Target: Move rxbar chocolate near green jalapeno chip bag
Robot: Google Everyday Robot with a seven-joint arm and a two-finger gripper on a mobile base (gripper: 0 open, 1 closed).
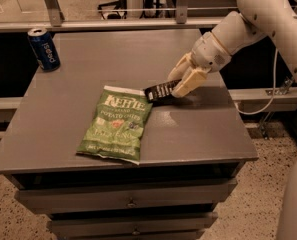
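The green jalapeno chip bag (116, 123) lies flat on the grey table (88, 64), front left of centre. The rxbar chocolate (159, 92), a small black wrapper with pale lettering, is tilted just right of the bag's top right corner, at or just above the tabletop. My gripper (178, 86) comes in from the right on the white arm and is opening at the bar's right end. The bar's left end nearly touches the bag's upper corner.
A blue soda can (44, 49) stands upright at the table's back left corner. The table has drawers below its front edge (130, 204). A rail and metal posts run behind the table. A cable hangs at the right.
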